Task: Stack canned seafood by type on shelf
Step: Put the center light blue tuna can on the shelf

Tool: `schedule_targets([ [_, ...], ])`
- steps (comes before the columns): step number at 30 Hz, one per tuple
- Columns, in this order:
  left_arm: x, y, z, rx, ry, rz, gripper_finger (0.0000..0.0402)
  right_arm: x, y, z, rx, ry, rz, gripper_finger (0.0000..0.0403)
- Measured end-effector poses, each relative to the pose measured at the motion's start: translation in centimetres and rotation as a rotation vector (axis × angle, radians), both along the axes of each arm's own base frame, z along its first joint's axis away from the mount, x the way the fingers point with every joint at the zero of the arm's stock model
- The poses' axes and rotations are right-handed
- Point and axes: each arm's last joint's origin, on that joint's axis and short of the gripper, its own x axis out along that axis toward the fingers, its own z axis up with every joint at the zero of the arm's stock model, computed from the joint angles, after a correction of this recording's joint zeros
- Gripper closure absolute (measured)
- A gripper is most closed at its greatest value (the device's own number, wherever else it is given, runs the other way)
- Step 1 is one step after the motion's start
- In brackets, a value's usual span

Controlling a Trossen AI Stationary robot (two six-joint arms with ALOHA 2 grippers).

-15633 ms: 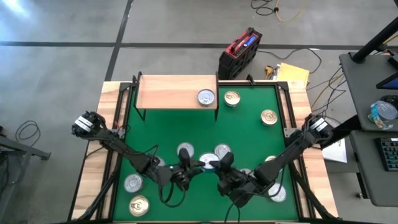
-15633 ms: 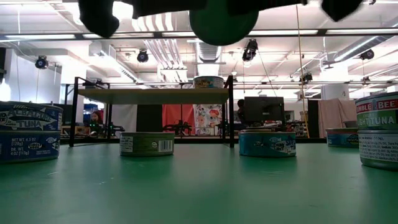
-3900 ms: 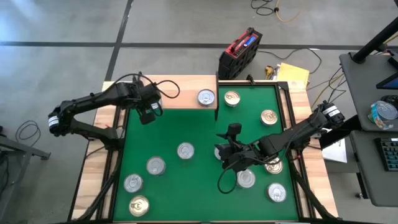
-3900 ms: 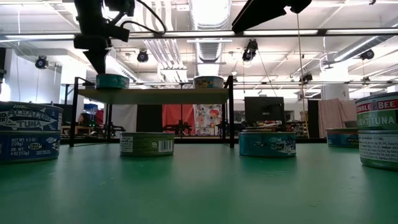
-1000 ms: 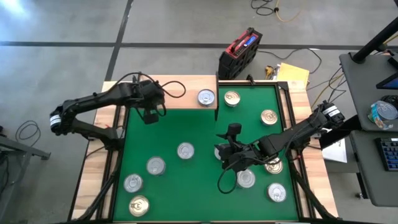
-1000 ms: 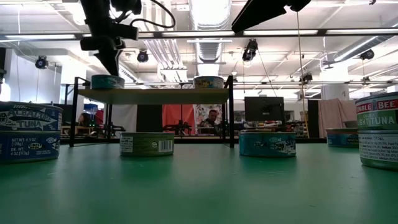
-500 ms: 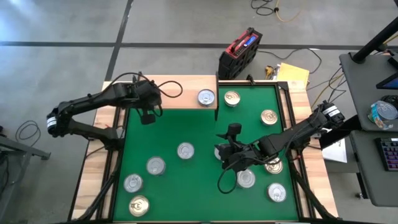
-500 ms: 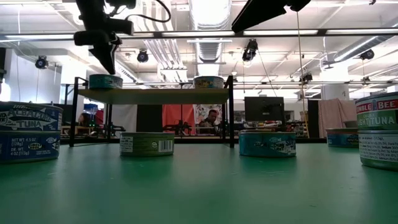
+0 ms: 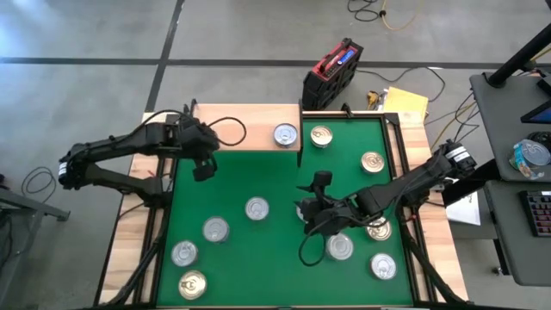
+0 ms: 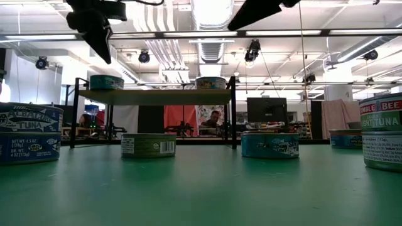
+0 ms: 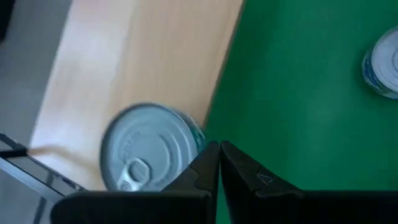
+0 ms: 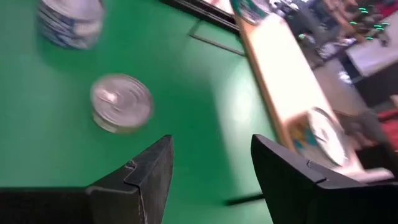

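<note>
Tins await: your right gripper (image 9: 312, 213), fingers apart and empty, hovers with a silver tin (image 9: 256, 208) at nine o'clock, nearer than your clenched left gripper (image 9: 203, 169).

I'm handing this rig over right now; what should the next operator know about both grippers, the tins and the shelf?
Left gripper: shut, empty, above the left front edge of the small light-wood shelf.
Right gripper: open, empty, hovering mid green mat.
Done: two flat round tins stand apart on the shelf, a teal-sided tin at its left end and a silver-topped tin at its right end.
Left: the other tins lie scattered on the mat, including a gold-topped tin; nothing is stacked on the shelf yet.
</note>
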Motion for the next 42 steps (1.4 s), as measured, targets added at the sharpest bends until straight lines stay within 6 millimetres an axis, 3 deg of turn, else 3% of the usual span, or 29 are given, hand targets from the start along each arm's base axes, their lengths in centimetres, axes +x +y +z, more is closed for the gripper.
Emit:
schedule_targets([
  [9,0.9,-0.4,-0.9,-0.033,0.052,0.021,0.0401,3.6,-0.7,-1.5,0.021,-0.111,0.076,0.0197],
  [15,0.8,-0.7,-1.2,-0.117,0.072,0.018,0.0401,4.5,-2.0,-2.5,0.049,-0.075,0.092,0.0197],
  [20,-0.1,-1.2,-1.4,-0.241,0.115,0.065,0.0401,4.5,-2.1,-3.2,0.044,-0.053,0.088,0.0197],
  [29,-1.1,-1.4,-1.5,-0.275,0.193,0.151,0.0401,3.1,-2.5,-3.5,0.044,0.036,0.074,0.0197],
  [36,-1.0,-0.8,-1.4,-0.091,0.206,0.131,0.0401,3.0,-2.5,-3.4,0.051,0.039,0.07,0.0197],
  [42,0.2,-0.5,-1.6,-0.047,0.18,0.054,0.0401,3.0,-2.5,-3.3,0.055,0.031,0.07,0.0197],
])
